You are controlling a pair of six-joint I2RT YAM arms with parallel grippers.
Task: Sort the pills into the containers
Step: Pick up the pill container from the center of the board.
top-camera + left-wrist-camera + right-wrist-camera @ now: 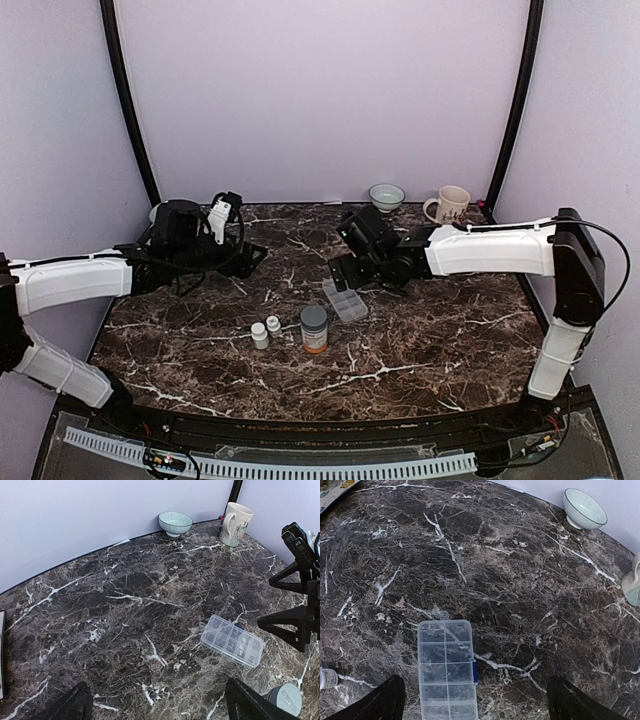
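Jaws wide open on both arms, and neither pair has hold of anything. In the left wrist view the left jaws span the bottom of the frame, with one dark finger [72, 705] low left and the other low right. Only bare marble table [125, 605] lies between them. The pill box [232, 641] sits in the lower right of that frame, just above the right-hand finger. It lies ahead of the jaws and off to the right, not touching them.

In the right wrist view, the right jaws are spread just as far, one finger [382, 705] in each bottom corner. The pill box [447, 670] lies flat between them, low and left of centre, nearer the left-hand finger and touching neither. Its long side runs up the frame and its near end runs off the bottom edge. Two columns of clear compartments [434, 652] show, with a blue clasp [475, 672] on the right long side. Whether any pills lie inside cannot be told.

From above, the pill box [345, 300] is at mid-frame, just below the right jaws, while the left jaws hang left of centre, well apart from it. An orange bottle [314, 331] with a grey cap stands just below and left of the box, and two small white bottles [266, 331] stand left of that. A bowl [387, 195] and a mug [450, 205] stand at the table's far edge, upper right of centre.
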